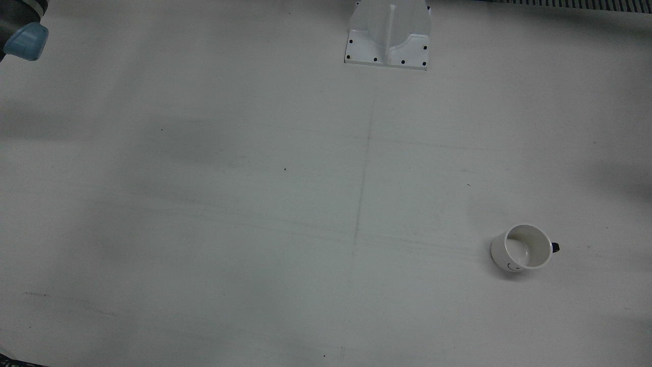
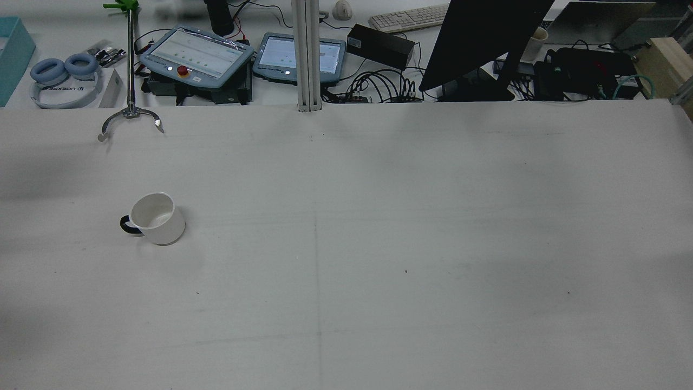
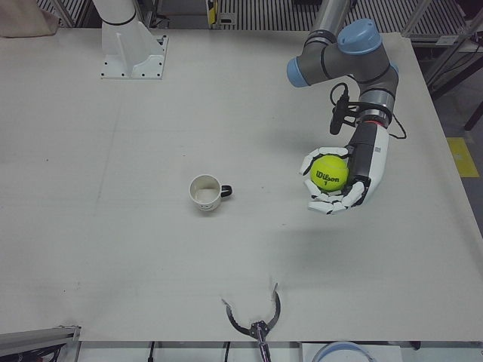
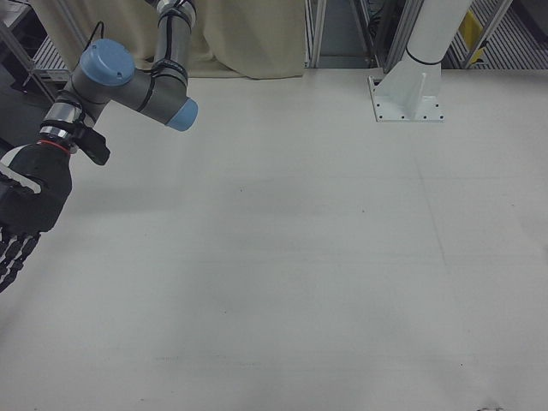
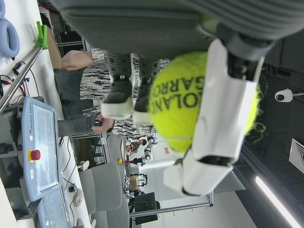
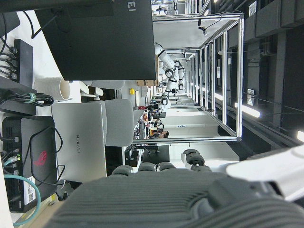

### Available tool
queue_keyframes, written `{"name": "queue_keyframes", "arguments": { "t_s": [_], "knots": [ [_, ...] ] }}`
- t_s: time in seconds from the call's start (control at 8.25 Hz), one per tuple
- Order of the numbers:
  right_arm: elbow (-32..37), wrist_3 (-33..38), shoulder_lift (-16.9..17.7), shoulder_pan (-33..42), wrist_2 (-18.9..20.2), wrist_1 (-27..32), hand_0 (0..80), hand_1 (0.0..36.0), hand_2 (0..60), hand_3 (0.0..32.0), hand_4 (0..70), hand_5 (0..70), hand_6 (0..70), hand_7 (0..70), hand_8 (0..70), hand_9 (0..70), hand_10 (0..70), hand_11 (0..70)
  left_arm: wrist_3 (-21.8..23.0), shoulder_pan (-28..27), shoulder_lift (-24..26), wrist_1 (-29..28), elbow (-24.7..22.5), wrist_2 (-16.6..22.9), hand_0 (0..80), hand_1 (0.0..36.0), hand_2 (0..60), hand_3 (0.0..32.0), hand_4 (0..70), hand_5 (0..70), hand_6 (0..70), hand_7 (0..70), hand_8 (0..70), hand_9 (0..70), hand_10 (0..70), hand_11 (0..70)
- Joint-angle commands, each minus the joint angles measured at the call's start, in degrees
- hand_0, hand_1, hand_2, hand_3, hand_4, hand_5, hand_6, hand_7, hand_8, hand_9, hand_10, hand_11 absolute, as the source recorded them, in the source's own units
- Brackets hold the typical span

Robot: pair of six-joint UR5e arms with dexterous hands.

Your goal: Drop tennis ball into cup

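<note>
Tennis ball – likely light, fuzzy, springy – sits clamped in the left hand; right hand hangs with fingers spread, empty

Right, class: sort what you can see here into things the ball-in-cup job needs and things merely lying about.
Needed for the job:
tennis ball, held in the left hand
white cup, upright on the table

Just lying about:
headphones
grabber tool
keyboard
two touchscreen pendants
</note>
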State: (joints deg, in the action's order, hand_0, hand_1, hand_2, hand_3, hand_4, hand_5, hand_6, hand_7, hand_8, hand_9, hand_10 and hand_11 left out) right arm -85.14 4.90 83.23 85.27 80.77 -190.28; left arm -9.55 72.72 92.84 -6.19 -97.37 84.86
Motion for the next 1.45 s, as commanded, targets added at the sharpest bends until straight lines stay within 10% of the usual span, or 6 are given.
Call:
{"name": "queue_keyframes", "arguments": {
  "t_s": [0.0, 1.33],
  "knots": [
    [0.3, 0.0, 0.0, 0.1, 0.0, 0.0, 0.0, 0.0, 0.0, 0.0, 0.0, 0.0, 0.0, 0.0, 0.0, 0.0, 0.0, 0.0, 0.1, 0.1, -1.6, -1.5, -0.1, -0.2, 80.0, 32.0, 35.4, 0.0, 29.0, 29.8, 70.0, 70.0, 54.4, 70.0, 48.0, 69.9],
    [0.2, 0.0, 0.0, 0.0, 0.0, 0.1, 0.0, 0.0, 0.0, 0.0, 0.0, 0.0, 0.0, 0.0, 0.0, 0.0, 0.0, 0.0, -9.3, -24.6, 5.9, 0.6, -1.4, -6.6, 80.0, 33.5, 36.4, 0.0, 28.9, 30.0, 70.0, 70.0, 52.2, 67.3, 45.6, 66.6]
  ]
}}
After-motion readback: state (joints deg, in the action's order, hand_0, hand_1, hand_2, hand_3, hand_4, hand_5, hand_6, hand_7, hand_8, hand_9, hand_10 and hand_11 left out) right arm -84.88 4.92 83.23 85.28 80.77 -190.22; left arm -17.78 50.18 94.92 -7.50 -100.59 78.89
